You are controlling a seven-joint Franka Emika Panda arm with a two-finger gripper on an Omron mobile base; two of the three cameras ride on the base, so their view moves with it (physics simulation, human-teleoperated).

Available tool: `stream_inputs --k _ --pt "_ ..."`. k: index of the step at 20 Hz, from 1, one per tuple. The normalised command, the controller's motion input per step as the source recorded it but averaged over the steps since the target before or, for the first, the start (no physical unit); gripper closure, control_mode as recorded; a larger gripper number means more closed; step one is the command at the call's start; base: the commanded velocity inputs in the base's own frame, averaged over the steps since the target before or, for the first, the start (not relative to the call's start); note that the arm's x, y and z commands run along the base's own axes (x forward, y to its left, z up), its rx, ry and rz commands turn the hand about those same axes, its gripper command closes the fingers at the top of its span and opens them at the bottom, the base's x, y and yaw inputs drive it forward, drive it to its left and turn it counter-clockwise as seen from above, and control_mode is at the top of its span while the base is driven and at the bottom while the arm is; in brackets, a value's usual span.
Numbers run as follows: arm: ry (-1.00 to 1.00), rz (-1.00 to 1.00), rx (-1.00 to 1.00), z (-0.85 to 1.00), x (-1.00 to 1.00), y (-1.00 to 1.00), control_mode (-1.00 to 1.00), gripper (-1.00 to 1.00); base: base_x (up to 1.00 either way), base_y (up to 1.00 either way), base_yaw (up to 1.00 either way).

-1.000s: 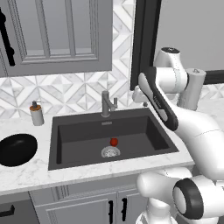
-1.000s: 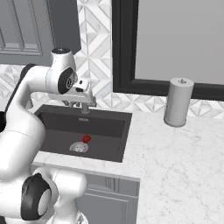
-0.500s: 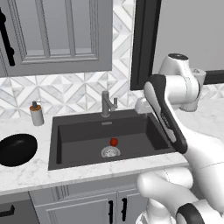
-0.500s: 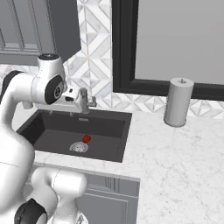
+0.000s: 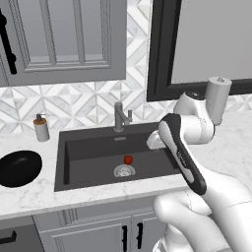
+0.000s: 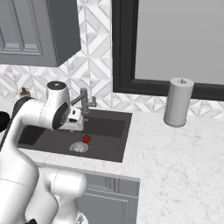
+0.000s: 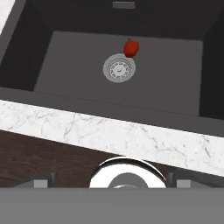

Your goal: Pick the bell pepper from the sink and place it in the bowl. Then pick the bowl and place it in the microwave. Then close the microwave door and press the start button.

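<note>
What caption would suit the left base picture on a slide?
Robot arm reaches over the sink, where a red bell pepper sits beside the drain; black bowl waits on the counter.

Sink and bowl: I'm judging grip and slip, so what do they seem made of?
The sink looks like matte dark grey composite or stone, showing no reflections; its drain looks like brushed steel. The bowl looks like glossy black ceramic or plastic, hard to tell which.

Even, soft, shadowless rendered light; sharp.

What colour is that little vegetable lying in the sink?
Bright red: the bell pepper beside the drain, clearest in the hand view.
</note>
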Motion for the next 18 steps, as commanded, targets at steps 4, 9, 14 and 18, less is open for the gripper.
stream_inputs --k 4,9,14,18 --pt "0.00 0.04 0.00 -0.51 0.51 0.00 -1.00 -1.00 0.00 0.00 0.00" --pt "0.00 0.04 0.00 -0.48 0.64 0.00 -1.00 -1.00 0.00 0.00 0.00" --pt "0.01 0.04 0.00 -0.38 0.60 0.01 -1.00 -1.00 0.00 0.00 0.00" --pt "0.00 0.04 0.00 -0.23 0.33 0.01 -1.00 -1.00 0.00 0.00 0.00"
